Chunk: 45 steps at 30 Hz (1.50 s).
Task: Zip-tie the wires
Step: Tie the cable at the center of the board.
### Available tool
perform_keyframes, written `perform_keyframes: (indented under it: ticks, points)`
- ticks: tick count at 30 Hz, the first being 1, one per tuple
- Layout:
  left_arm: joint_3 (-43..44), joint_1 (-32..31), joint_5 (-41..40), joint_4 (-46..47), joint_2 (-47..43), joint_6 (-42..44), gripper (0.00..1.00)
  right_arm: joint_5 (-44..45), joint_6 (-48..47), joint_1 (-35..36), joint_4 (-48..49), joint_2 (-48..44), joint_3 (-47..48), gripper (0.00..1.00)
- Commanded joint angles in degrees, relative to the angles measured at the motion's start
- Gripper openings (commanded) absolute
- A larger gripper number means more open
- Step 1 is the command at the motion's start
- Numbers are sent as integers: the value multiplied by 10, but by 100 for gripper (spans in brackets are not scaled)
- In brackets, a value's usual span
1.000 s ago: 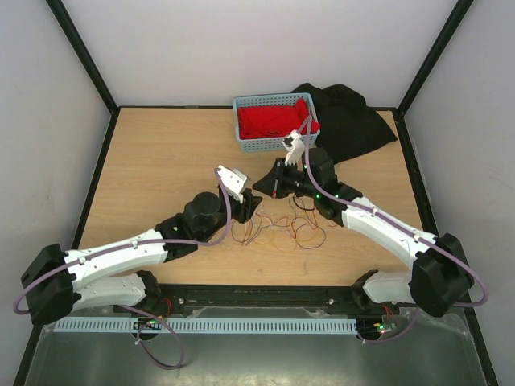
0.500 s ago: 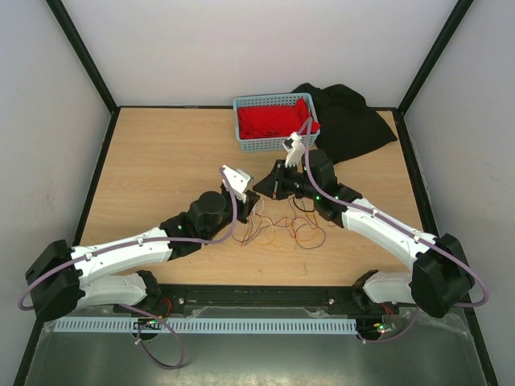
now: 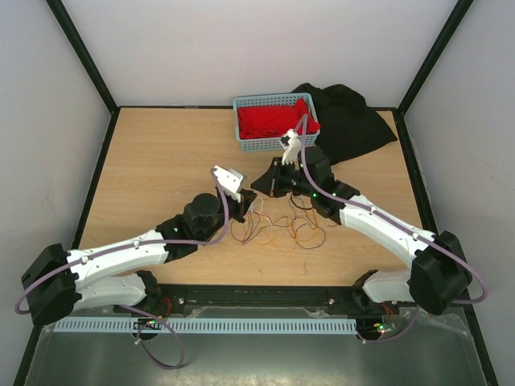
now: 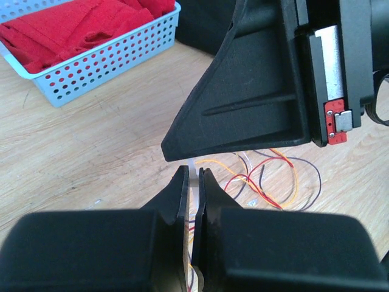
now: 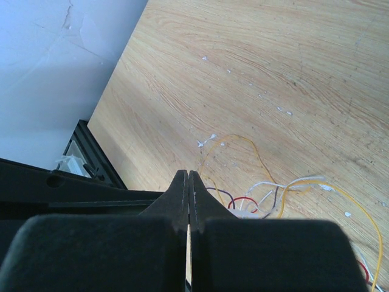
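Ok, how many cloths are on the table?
2: a red cloth inside the blue basket, and a black cloth bunched just right of it. More could be hidden underneath.

The wooden table (image 3: pixel 161 161) carries a blue basket (image 3: pixel 257 145), a black cloth (image 3: pixel 354 121) and the curly wires (image 3: pixel 299 233).

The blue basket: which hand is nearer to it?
Right. The right hand is just below the blue basket in the top view; the left hand is farther down.
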Motion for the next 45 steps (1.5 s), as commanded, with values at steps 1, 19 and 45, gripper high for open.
perform_keyframes:
  ticks: [1, 19, 45]
  points:
    - [-30, -1, 9, -8, -20, -23, 0, 25, -9, -10, 22, 16, 54, 0]
    - [-85, -5, 14, -8, -24, -72, 0, 16, -2, -21, 34, 49, 106, 0]
    - [-111, -16, -12, -31, -5, -85, 0, 6, -18, -49, 18, 41, 162, 0]
